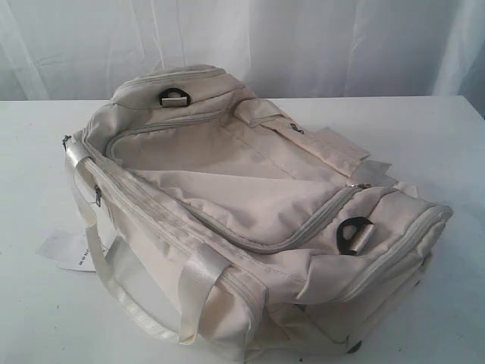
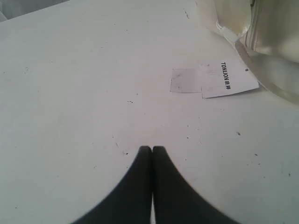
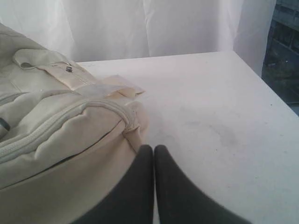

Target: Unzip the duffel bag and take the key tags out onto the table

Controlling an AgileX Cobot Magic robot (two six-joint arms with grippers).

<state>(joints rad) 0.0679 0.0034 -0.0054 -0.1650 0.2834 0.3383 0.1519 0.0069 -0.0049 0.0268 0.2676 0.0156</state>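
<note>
Cream bag [image 1: 227, 189] lies on the desk [image 1: 424, 136], zip [image 1: 303, 231] closed, long axis far-left to near-right; key tags unseen. Right jaws, shut and empty, sit just beside its end, the nearer; left jaws, shut, over bare desk.

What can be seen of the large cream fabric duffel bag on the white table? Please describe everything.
The large cream fabric duffel bag lies slumped and soft on the white table, set at an angle in the exterior view. Its grey top zipper curves around the flap and looks closed. A black D-ring clip sits at each end. Shiny cream straps hang down its near side onto the table, beside a white paper tag. Nothing inside shows.
</note>
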